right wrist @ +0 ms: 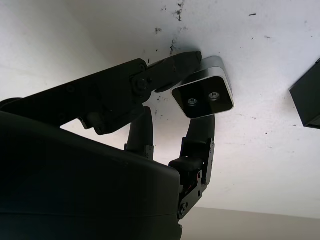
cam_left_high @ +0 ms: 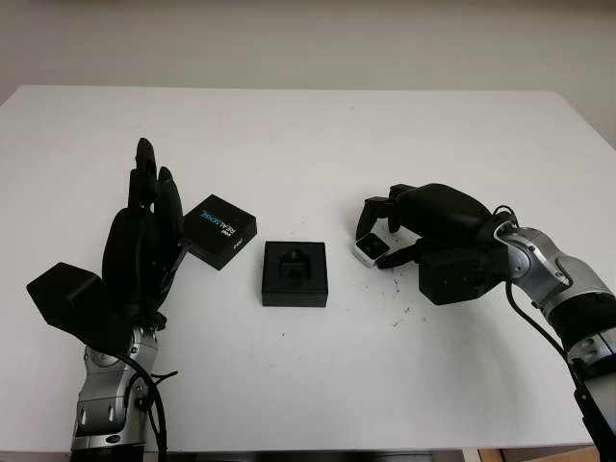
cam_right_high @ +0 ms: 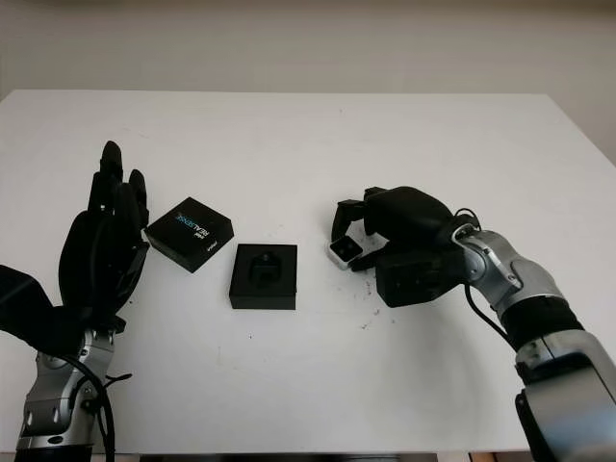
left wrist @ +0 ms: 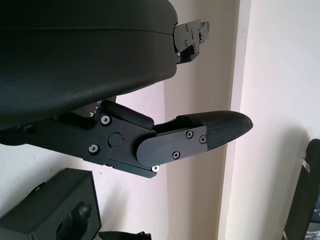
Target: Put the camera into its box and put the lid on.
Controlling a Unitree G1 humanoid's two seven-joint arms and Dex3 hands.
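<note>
A small silver camera [cam_left_high: 372, 249] lies on the white table [cam_left_high: 308, 135], right of the box. My right hand [cam_left_high: 381, 231] is curled over it, fingers on its far side and thumb on its near side; the right wrist view shows the camera [right wrist: 202, 94] pinched between them. The black box [cam_left_high: 295, 273] stands open at the table's middle with a dark moulded insert inside. Its black lid [cam_left_high: 220, 230], printed with blue and white lettering, lies just left of the box. My left hand [cam_left_high: 146, 231] is open, held upright at the left, beside the lid.
Dark specks [cam_left_high: 399, 313] mark the table near the right hand. In the left wrist view a corner of the box [left wrist: 55, 210] sits below the hand's finger [left wrist: 210, 132]. Bare white table stretches behind the objects.
</note>
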